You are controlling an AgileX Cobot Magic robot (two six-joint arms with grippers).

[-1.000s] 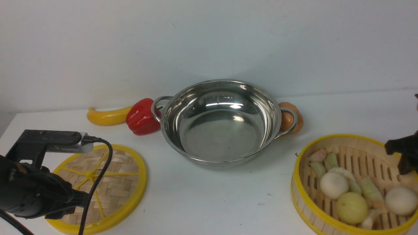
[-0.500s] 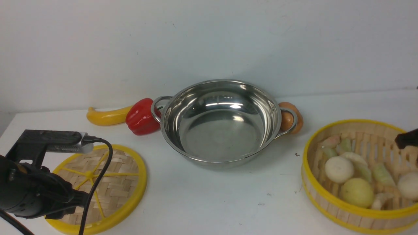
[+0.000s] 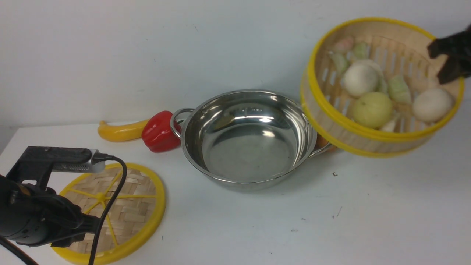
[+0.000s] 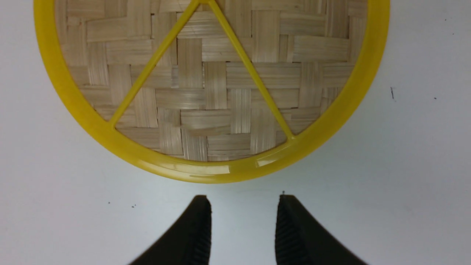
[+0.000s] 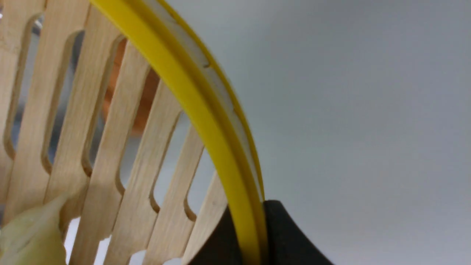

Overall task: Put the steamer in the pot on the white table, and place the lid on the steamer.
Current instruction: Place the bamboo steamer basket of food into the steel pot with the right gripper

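Observation:
The steamer [image 3: 368, 138] hangs tilted in the air at the upper right, off the white table [image 3: 257, 228], with buns and dumplings inside. My right gripper [image 3: 447, 55] is shut on its far yellow rim; the right wrist view shows my gripper [image 5: 252, 209] pinching the rim [image 5: 191, 95]. The steel pot [image 3: 206, 121] stands empty at the table's middle, lower and left of the steamer. At the front left the lid [image 3: 125, 206] lies flat. My left gripper [image 4: 244, 200] is open just short of the lid [image 4: 220, 92] rim, holding nothing.
A red pepper [image 3: 159, 132] and a yellow banana-like fruit [image 3: 119, 131] lie against the pot's left handle. An orange thing [image 3: 323, 141] peeks out behind the right handle, mostly hidden by the steamer. A pale wall closes the back.
My right gripper has closed on the steamer's rim and lifted it from the table's front right, up and slightly toward the pot. The left arm and the lid have not moved.

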